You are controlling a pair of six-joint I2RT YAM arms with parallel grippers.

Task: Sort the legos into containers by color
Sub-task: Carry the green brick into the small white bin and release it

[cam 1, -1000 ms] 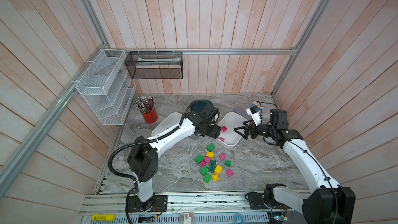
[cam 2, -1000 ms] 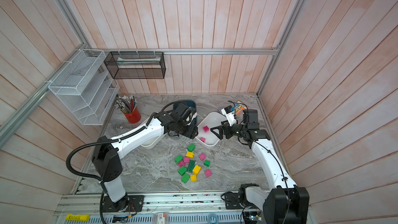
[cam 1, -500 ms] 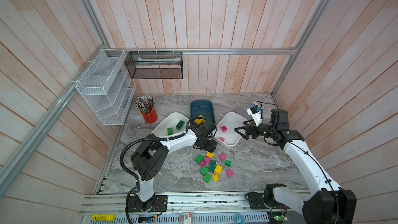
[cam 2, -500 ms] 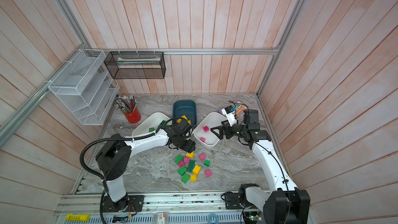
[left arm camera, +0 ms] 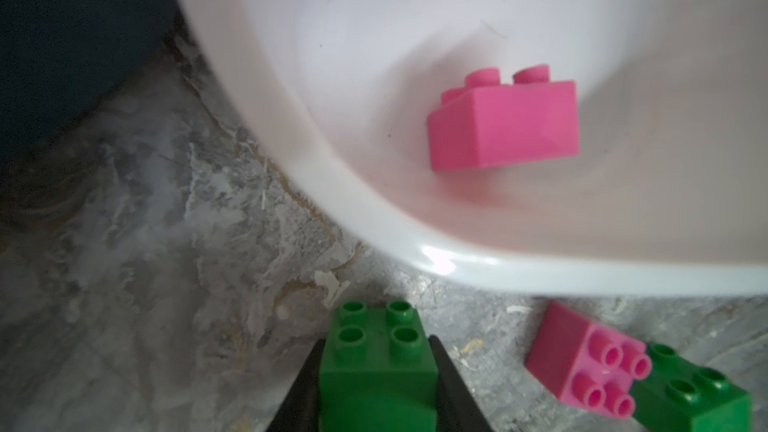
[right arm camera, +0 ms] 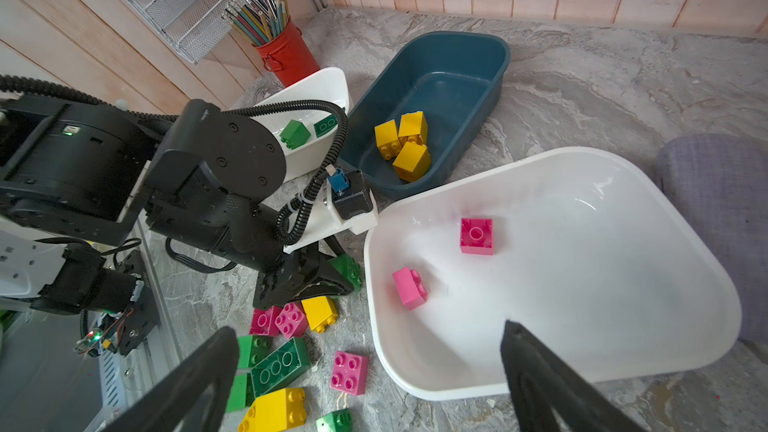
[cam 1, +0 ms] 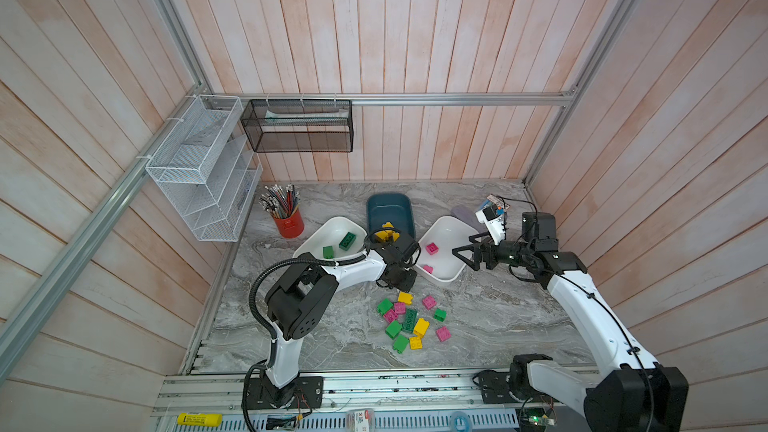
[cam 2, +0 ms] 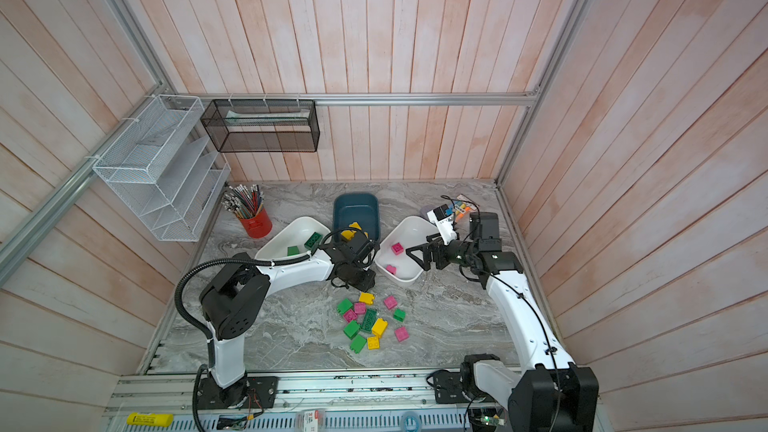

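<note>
your left end effector (left arm camera: 376,353) has dropped from the teal tub (cam 1: 388,209) to the counter (cam 1: 316,334), now pinching a green brick (left arm camera: 374,392); right end effector (right arm camera: 368,328) hangs spread over a white tub (right arm camera: 582,276).

Enclosed on three sides by pale, pink-washed plank walls (cam 1: 395,35). Framed with aluminium profiles (cam 1: 457,98) at the corners and across the back wall. Floored with a grey marbled tabletop (cam 1: 498,326). Fitted with a white wire rack (cam 1: 195,168) on the left wall and a black mesh basket (cam 1: 297,126) hung from the back profile. Holds a red pencil cup (cam 1: 289,222) below the rack. Bounded at the front by a slotted aluminium base rail (cam 1: 395,386). Lit evenly and softly.
</note>
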